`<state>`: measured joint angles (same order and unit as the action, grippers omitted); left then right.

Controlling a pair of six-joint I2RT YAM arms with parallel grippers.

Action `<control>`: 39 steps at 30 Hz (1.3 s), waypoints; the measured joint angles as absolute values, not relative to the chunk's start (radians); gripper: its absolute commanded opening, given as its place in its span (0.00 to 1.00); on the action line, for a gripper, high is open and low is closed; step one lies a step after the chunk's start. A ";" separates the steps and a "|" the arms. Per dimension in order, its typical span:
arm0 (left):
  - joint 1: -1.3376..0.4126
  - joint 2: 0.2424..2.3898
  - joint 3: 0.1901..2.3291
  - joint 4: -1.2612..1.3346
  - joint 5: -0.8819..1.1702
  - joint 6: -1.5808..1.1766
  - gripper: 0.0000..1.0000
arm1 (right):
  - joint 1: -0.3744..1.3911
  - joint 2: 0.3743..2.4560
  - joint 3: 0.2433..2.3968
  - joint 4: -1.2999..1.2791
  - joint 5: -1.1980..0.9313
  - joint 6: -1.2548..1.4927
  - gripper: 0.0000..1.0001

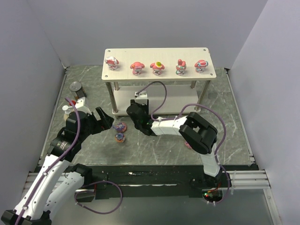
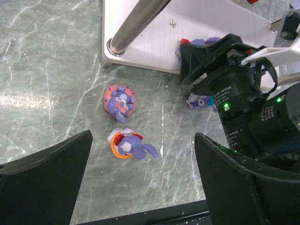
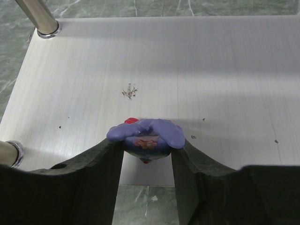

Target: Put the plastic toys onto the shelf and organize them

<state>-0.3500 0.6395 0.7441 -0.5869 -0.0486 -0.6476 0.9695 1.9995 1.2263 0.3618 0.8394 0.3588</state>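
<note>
We see the right hand [image 3: 146, 157] gripping a purple toy [image 3: 146, 133] at the shelf [image 3: 197, 70].
It is half closed on the toy, over the lower board; the left hand [image 1: 105, 119] hangs wide open and empty above two purple toys [image 2: 120, 99] on the counter [image 2: 47, 70].

Bg is plain pale grey-lilac panels on 3 sides: back wall [image 1: 164, 23] across top of frame, left wall [image 1: 23, 93] slanting down the left edge, right wall [image 1: 276, 70] down the right edge, all matte and evenly lit. Tabletop [image 1: 150, 152] fills the centre: dark grey-green marble-look surface w/ thin white veins. Black strip [image 1: 154, 176] runs along its near edge at bottom of frame, silver rails [image 1: 248, 178] at lower right. Furniture: two-tier shelf [image 1: 124, 52], pale wood-grain boards, silver legs, upper centre near the back wall. Light is soft; bright glare patch [image 2: 18, 101] on the marble at mid-left of left wrist view
</note>
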 measured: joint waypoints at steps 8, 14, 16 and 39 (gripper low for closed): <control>-0.345 0.640 0.744 -0.587 -0.049 -0.648 0.96 | 0.964 1.994 1.192 0.319 0.838 0.378 0.93; -0.344 0.640 0.744 -0.587 -0.049 -0.648 0.96 | 0.964 1.954 1.149 0.321 0.837 0.380 0.99; -0.342 0.640 0.744 -0.587 -0.049 -0.648 0.96 | 0.964 1.944 1.143 0.321 0.837 0.381 1.00; -0.330 0.638 0.744 -0.587 -0.049 -0.647 0.96 | 1.028 1.582 0.959 0.147 0.801 0.517 0.74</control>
